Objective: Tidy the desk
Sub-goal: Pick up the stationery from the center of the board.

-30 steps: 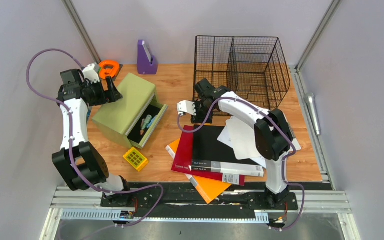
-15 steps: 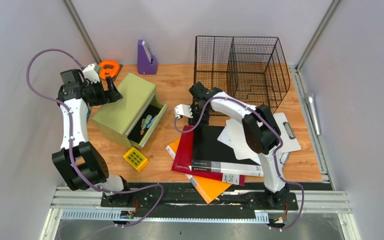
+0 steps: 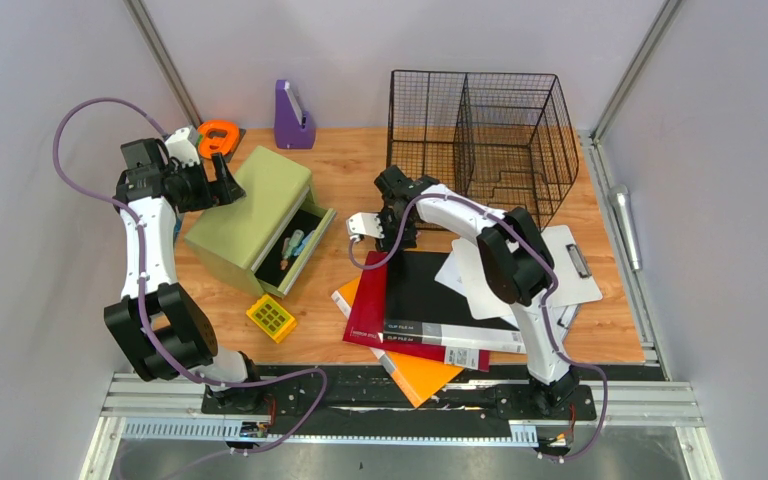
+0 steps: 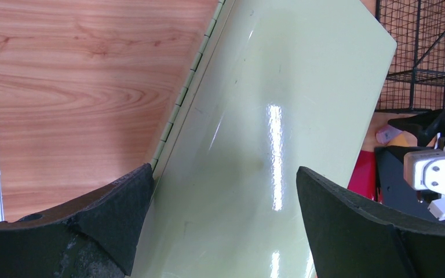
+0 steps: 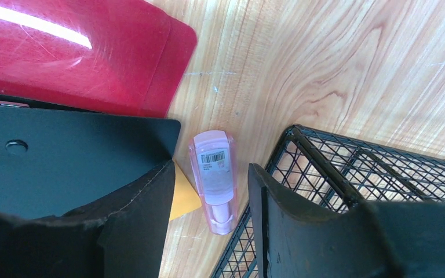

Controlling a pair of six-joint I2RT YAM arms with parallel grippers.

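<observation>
Light wood-grain, the desk fills the middle of the overhead view between grey walls, cluttered rather than tidy. Low in the centre of the right wrist view, a small pink tube lies flat on it, wedged between the corner of a black folder and the foot of a wire basket. The right gripper hangs directly over the tube, its jaws partly apart and clamped on nothing. The tube's long axis runs up and down that frame, so the jaws would close across its narrow width. The right-hand finger sits close to the basket wire, which looks a tight fit. At the overhead view's upper left, the left gripper gapes wide over a green box, much farther off.
</observation>
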